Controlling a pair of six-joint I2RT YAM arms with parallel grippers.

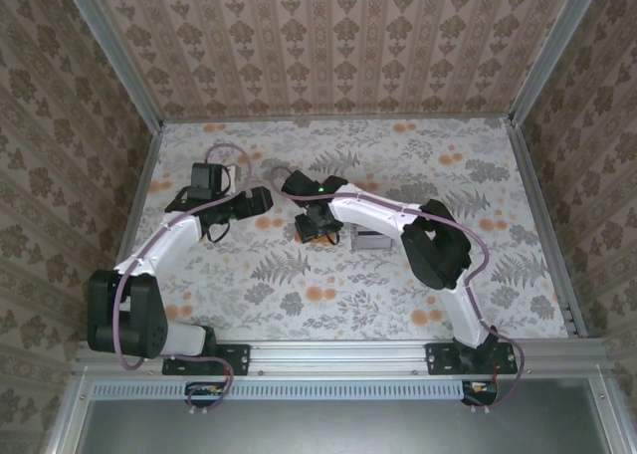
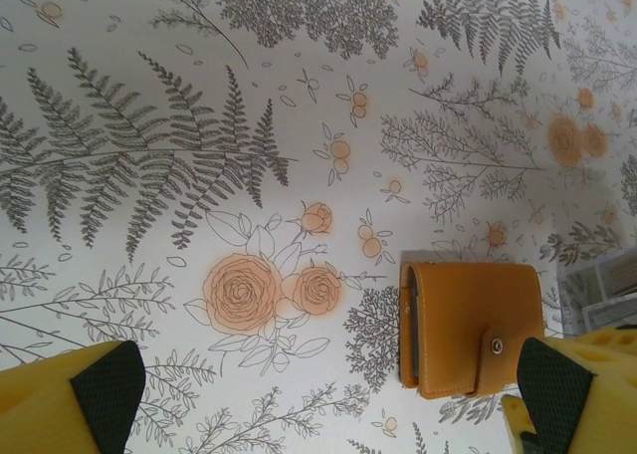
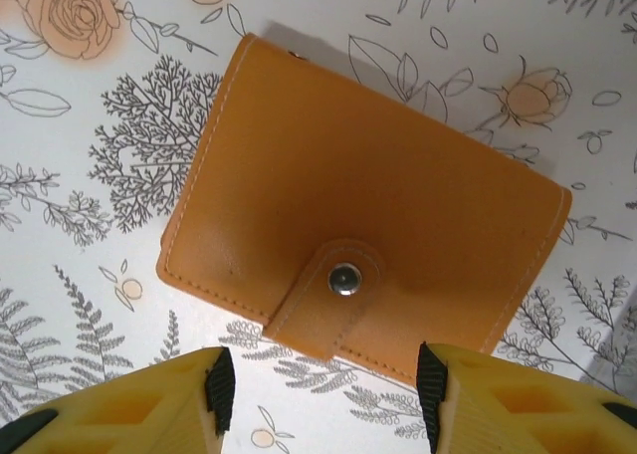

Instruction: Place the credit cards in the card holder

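Observation:
The card holder (image 3: 299,175) is a closed orange case lying flat on the floral tabletop, its flap snapped down with a metal stud (image 3: 344,279). My right gripper (image 3: 326,392) hovers just over its flap edge. The jaws are open and hold nothing. In the top view that gripper (image 1: 317,225) points down at the table's middle, covering most of the holder. My left gripper (image 2: 330,389) is wide open over bare cloth, with the card holder (image 2: 468,325) lying just inside its right finger (image 2: 557,389). From above, this gripper (image 1: 265,199) sits left of the right one. The credit cards are out of view.
A grey slotted rack (image 1: 373,242) stands just right of the card holder, under the right arm; its corner (image 2: 605,280) is at the left wrist view's right edge. Patterned walls with metal frame posts (image 1: 139,125) enclose the floral table (image 1: 299,295).

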